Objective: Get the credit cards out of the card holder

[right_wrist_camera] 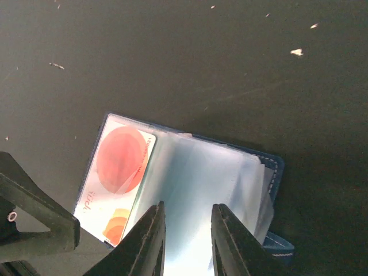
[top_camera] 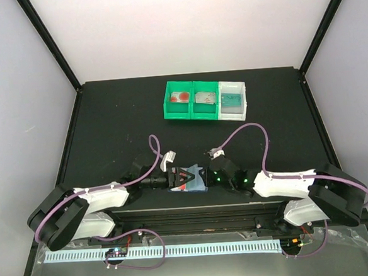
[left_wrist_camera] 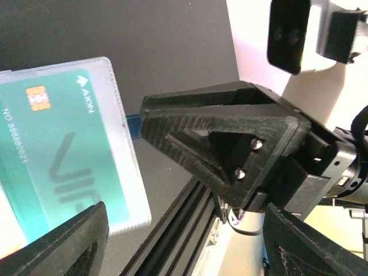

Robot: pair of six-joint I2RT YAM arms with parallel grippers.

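The navy card holder lies open at the near middle of the table, between both grippers. In the right wrist view its navy edge frames pale clear pockets, and a white card with red circles sits in the left pocket. My right gripper hovers over the middle pocket leaf, jaws a narrow gap apart with nothing clearly between them. In the left wrist view a teal card shows inside a clear pocket, beside my left finger. My left gripper is wide open and faces the right gripper's black finger.
Two green trays and a white tray stand in a row at the back middle. They hold a red-circled, a greyish and a teal card. A black aluminium rail runs along the near edge. Walls enclose the table.
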